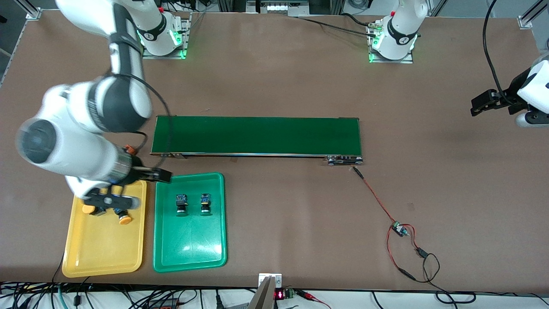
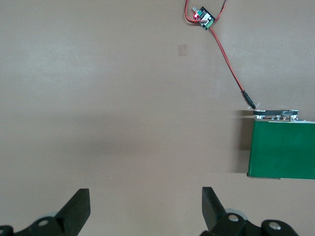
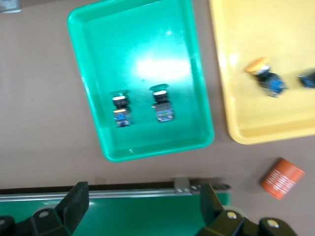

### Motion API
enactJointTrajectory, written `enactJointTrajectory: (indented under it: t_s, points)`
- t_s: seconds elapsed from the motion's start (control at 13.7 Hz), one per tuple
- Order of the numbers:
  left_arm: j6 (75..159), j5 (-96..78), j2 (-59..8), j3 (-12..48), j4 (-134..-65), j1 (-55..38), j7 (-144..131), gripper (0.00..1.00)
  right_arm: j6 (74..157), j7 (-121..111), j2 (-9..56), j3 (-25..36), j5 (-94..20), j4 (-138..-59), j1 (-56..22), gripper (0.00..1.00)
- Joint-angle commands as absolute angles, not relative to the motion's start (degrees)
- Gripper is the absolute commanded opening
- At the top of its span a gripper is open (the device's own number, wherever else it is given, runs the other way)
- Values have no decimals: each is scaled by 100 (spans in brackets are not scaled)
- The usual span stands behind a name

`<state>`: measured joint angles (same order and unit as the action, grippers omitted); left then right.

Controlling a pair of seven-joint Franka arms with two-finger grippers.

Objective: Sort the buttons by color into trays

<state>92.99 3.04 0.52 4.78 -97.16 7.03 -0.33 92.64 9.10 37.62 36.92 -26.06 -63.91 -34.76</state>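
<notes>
With both yellow buttons (image 1: 125,219) lying in the yellow tray (image 1: 103,253) off to its side, the right hand (image 1: 112,199) hovered spread open and empty, while the left hand (image 1: 487,103), also open and empty, waited well apart.

A long dark green belt (image 1: 256,135) lies flat on the brown table (image 1: 274,86). A red wire (image 1: 375,197) runs from one end to a small board (image 1: 399,228). An orange can (image 3: 282,178) lies nearby.

Both pincers, left (image 2: 142,209) and right (image 3: 140,206), agape, empty.
</notes>
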Motion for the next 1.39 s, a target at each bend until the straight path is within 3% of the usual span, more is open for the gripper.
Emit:
enactJointTrajectory:
  t_s: [0.0,0.44,0.59,0.73,0.95,1.17,1.32]
  points:
    - [9202,176,18,475,-9589,738,106,100,8817,766,3665,4147,-2453,-6513,-3515,100]
    - [9202,176,18,475,-9589,738,114,100,8745,246,3648,4903,-2434,-6495,-3647,100]
    - [9193,176,18,475,-9589,738,114,100,8736,10,3412,4782,-2408,-6530,-3368,100]
    - [9202,176,18,475,-9589,738,114,100,8701,-228,3165,4283,-1998,-6600,-2973,100]
    - [9202,176,18,475,-9589,747,114,100,8736,-264,2551,2337,-777,-6740,-1579,100]
    - [9202,176,18,475,-9589,756,123,100,8736,-281,1909,691,-501,-7302,82,100]
    - [9202,176,18,466,-9589,756,114,100,8832,-447,1418,99,-344,-7933,753,100]
